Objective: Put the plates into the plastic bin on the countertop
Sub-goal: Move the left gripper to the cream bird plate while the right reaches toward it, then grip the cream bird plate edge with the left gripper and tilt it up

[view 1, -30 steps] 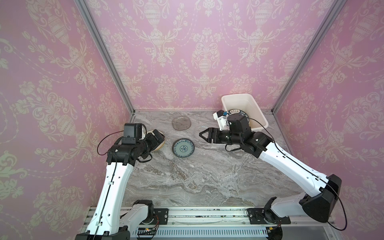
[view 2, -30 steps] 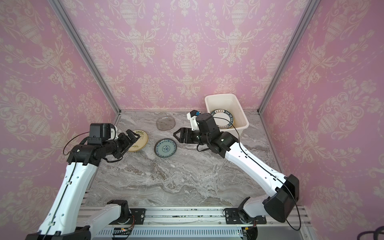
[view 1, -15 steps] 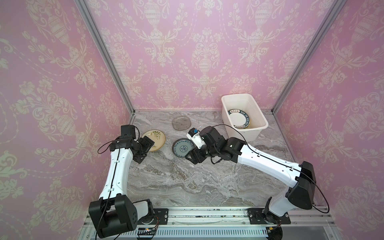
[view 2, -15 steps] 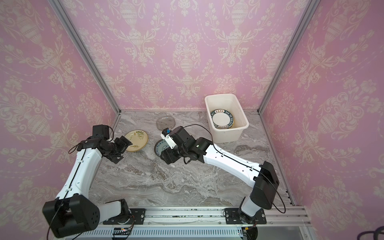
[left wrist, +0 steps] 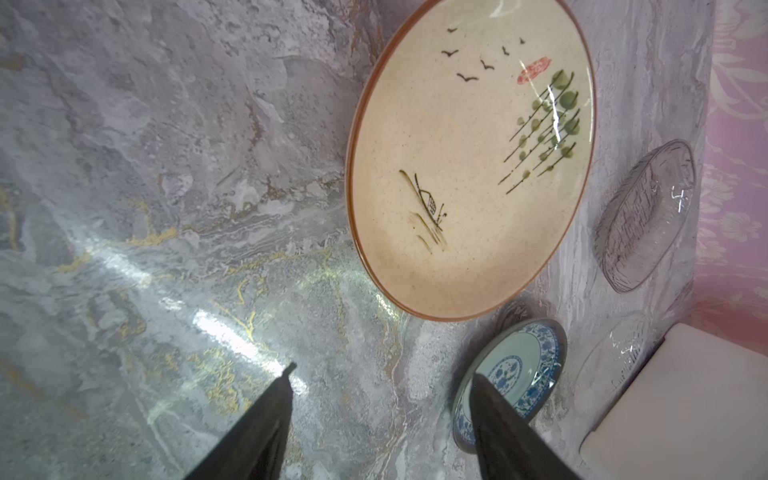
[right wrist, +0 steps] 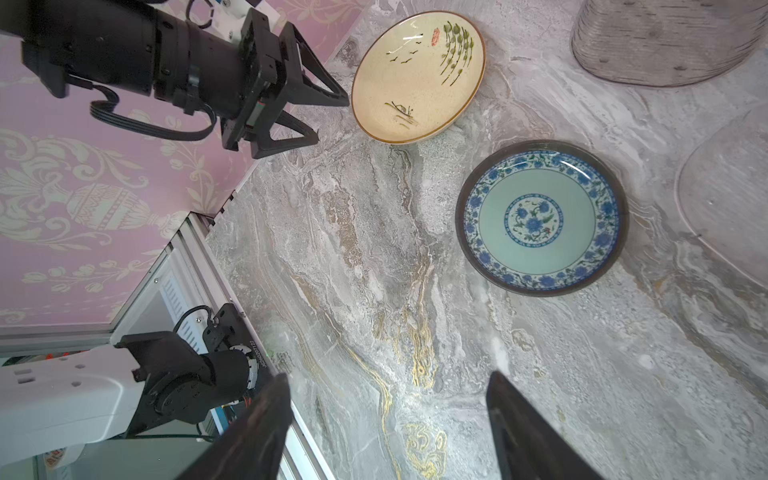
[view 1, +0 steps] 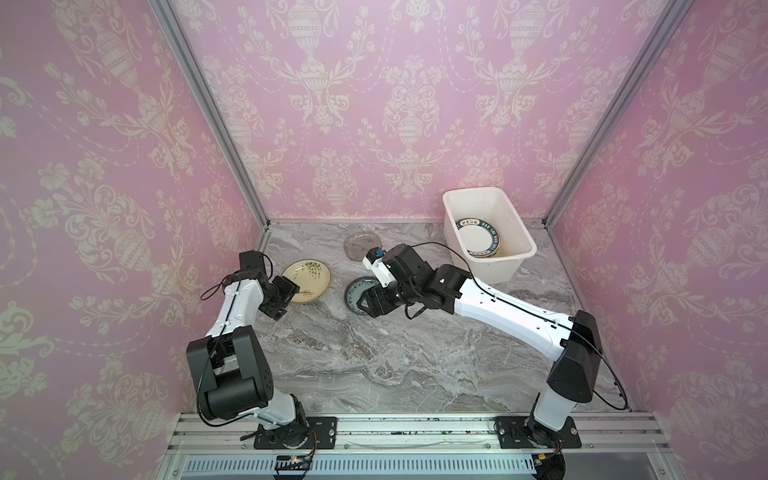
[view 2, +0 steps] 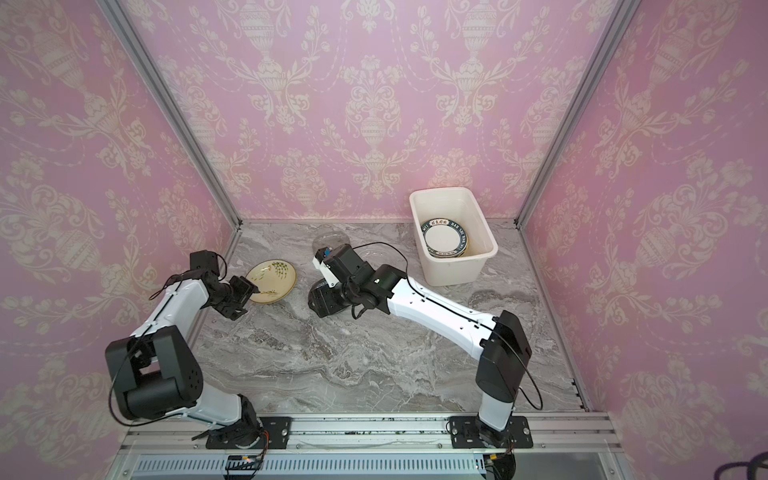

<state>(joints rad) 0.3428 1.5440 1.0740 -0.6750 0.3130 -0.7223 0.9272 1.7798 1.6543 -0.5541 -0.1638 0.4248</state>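
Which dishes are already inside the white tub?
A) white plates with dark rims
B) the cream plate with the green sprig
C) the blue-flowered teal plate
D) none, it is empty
A: white dark-rimmed plates lie stacked in the plastic bin, while the cream plate and the teal plate lie out on the countertop.

On the worktop (view 1: 374, 353), the bin (view 1: 509, 272) stands back right, holding stacked plates (view 1: 478, 241). Left of it lies a glass plate (view 1: 359, 245), a second plate (view 1: 352, 291) before it, and a third plate (view 1: 307, 280) further left.
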